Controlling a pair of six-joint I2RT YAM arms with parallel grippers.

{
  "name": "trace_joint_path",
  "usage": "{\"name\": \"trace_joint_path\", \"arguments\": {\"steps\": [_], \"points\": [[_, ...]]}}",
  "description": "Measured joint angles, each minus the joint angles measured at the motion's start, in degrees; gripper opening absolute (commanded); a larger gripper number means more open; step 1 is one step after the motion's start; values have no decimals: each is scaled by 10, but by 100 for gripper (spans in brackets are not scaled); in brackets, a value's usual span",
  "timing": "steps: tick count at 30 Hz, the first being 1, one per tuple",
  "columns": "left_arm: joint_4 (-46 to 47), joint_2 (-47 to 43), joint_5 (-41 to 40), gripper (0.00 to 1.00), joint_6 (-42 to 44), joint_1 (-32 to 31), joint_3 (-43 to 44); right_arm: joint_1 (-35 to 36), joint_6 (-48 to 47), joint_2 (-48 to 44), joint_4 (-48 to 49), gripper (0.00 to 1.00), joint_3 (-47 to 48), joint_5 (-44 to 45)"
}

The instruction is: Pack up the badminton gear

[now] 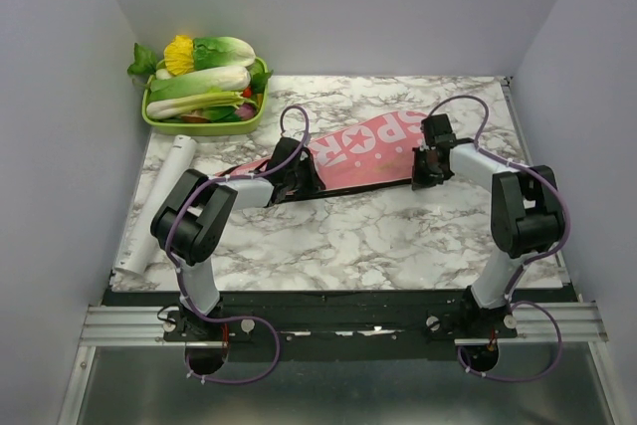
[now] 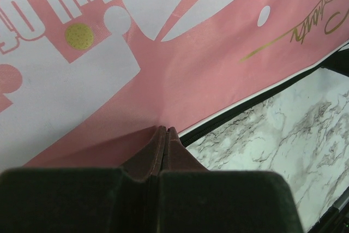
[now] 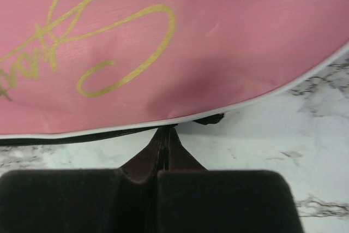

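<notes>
- My left pincer (image 2: pixel 165 135) is clenched, with its two fingers pressed flat together. The tips sit on the near edge of the pink cover (image 1: pixel 363 146), right where the pink fabric meets its black border. I cannot tell whether any fabric is pinched between them.
- My right pincer (image 3: pixel 165 135) is clenched too. Its tips touch the black strip under the cover's white-piped edge. A small black tab (image 3: pixel 210 118) pokes out just to the right of the tips. I cannot tell whether this pincer holds anything.
- The cover lies flat on the marble table (image 1: pixel 398 236), running from one pincer to the other and away beyond both. It shows big white lettering and gold script.
- The white tube (image 1: pixel 159 201) lies on the table well to the left of my left pincer, apart from the cover.
- The green tray (image 1: pixel 199 129) of leafy vegetables sits farther out, beyond and left of the left pincer.
</notes>
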Motion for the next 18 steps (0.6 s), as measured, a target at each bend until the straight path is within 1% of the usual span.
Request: {"name": "trace_joint_path", "arguments": {"steps": [7, 18], "points": [[-2, 1, 0, 0, 3, 0, 0, 53, 30, 4, 2, 1, 3, -40], [-1, 2, 1, 0, 3, 0, 0, 156, 92, 59, 22, 1, 51, -109]]}}
